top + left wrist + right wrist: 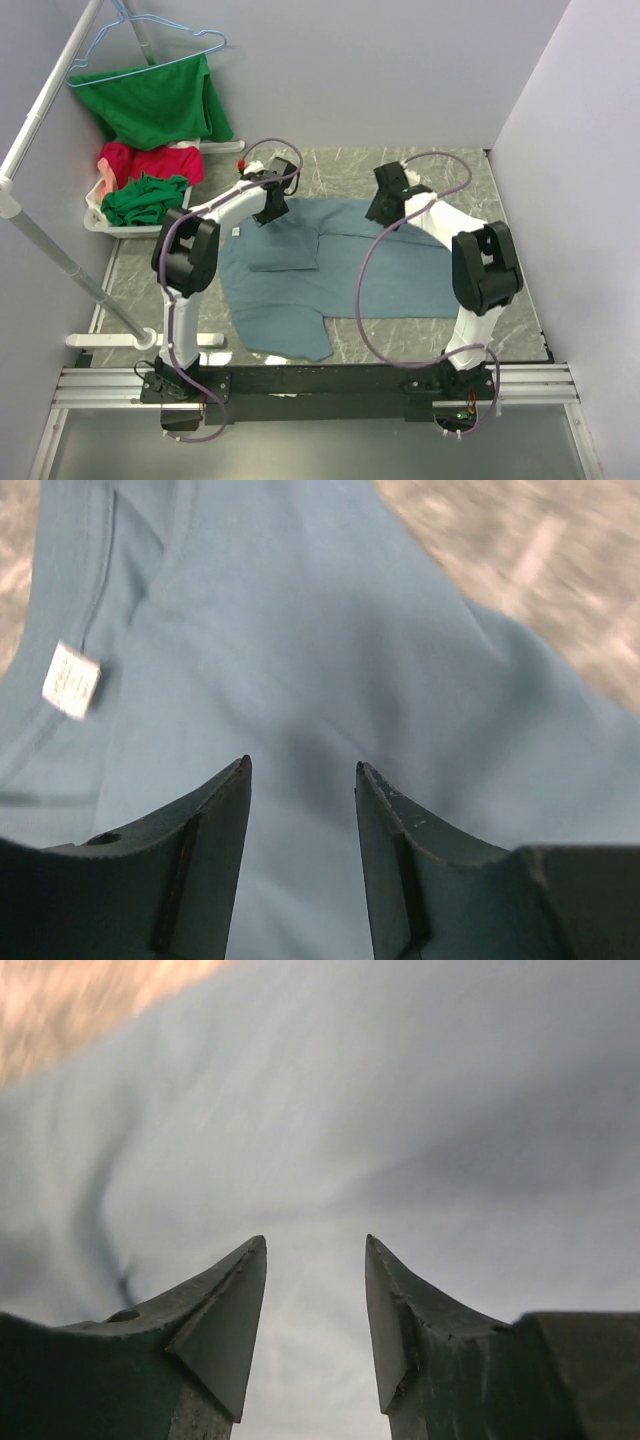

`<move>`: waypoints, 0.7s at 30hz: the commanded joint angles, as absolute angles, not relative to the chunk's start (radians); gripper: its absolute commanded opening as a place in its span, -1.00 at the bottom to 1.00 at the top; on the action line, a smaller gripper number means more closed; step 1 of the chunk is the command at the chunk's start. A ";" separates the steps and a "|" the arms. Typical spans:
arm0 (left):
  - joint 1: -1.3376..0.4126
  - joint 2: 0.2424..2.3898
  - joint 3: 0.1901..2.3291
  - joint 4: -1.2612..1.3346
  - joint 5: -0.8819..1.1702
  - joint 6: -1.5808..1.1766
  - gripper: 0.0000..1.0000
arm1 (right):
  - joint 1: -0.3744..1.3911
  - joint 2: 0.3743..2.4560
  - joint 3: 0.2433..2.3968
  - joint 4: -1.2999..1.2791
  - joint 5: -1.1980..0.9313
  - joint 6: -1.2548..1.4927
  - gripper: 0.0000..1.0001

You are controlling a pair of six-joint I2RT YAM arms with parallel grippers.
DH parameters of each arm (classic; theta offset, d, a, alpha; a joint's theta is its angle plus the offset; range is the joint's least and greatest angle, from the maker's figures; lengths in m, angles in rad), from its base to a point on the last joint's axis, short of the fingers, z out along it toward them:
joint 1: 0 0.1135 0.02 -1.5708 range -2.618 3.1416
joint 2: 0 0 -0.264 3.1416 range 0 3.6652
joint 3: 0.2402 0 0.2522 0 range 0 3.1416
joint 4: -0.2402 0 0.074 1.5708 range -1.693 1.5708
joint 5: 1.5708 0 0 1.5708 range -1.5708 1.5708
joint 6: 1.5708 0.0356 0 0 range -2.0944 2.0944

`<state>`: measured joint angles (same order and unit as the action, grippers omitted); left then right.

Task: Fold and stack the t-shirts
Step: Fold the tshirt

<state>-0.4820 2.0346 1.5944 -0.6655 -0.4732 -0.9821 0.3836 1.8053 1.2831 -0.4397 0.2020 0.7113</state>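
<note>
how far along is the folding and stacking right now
Barely started. Done: the grey-blue t-shirt lies spread on the table, one sleeve apparently folded in. In hand: both arms' jaws hang open over its far edge, gripping nothing. Left: its remaining folds, plus the red shirt and green shirt heaped in the white basket and another green one on the hanger. No stack yet.

We see the grey-blue t-shirt (400, 280) as matt, soft knit cloth. The table (340, 175) looks like veined grey marble. At ten o'clock, the white basket (95, 218) seems smooth plastic.
</note>
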 commanded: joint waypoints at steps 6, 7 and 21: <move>-0.407 2.163 1.723 -0.744 -0.463 -0.942 0.06 | 0.233 2.009 1.500 -0.577 0.143 0.634 0.04; -0.400 2.174 1.724 -0.745 -0.454 -0.939 0.07 | 0.226 2.023 1.511 -0.584 0.138 0.634 0.04; -0.318 2.364 2.003 -0.807 -0.385 -0.876 0.11 | 0.158 2.307 1.902 -0.800 0.046 0.618 0.04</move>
